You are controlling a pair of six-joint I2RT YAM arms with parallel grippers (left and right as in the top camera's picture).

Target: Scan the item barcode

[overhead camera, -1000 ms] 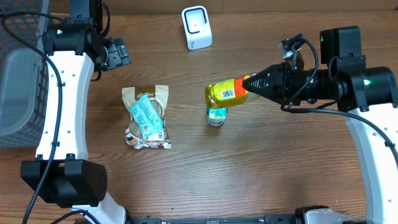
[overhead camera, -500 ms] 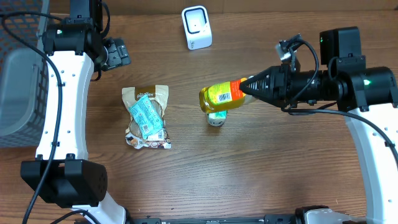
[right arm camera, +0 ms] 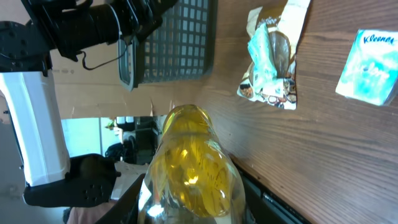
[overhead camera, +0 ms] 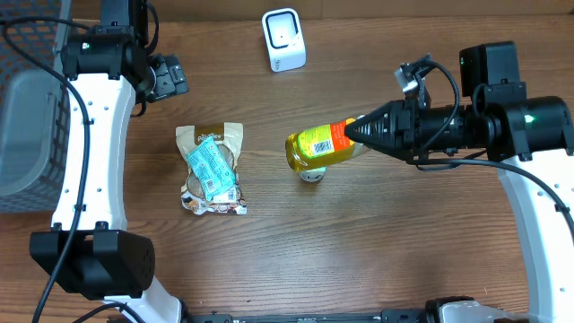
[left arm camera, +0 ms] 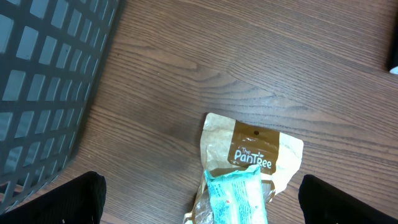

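Wood table (overhead camera: 269, 260): one bottle (overhead camera: 314, 148), one scanner (overhead camera: 283, 39), one pouch (overhead camera: 209, 136), one basket (overhead camera: 22, 135).

The overhead camera looks straight down on the worktop (overhead camera: 377, 260). The left wrist camera closely views the snack bag (left arm camera: 252, 155) and basket (left arm camera: 43, 81); the right wrist camera, facing the left edge, shares both.

Robotics laboratory bench staged as a shop checkout: white-and-black robot arms (overhead camera: 90, 152) flank a brown wood-grain table (overhead camera: 359, 260) bearing a white upright barcode scanner (overhead camera: 283, 39), a dark grey plastic mesh basket (overhead camera: 27, 54) and a brown-and-white packaged snack pouch (overhead camera: 213, 139).
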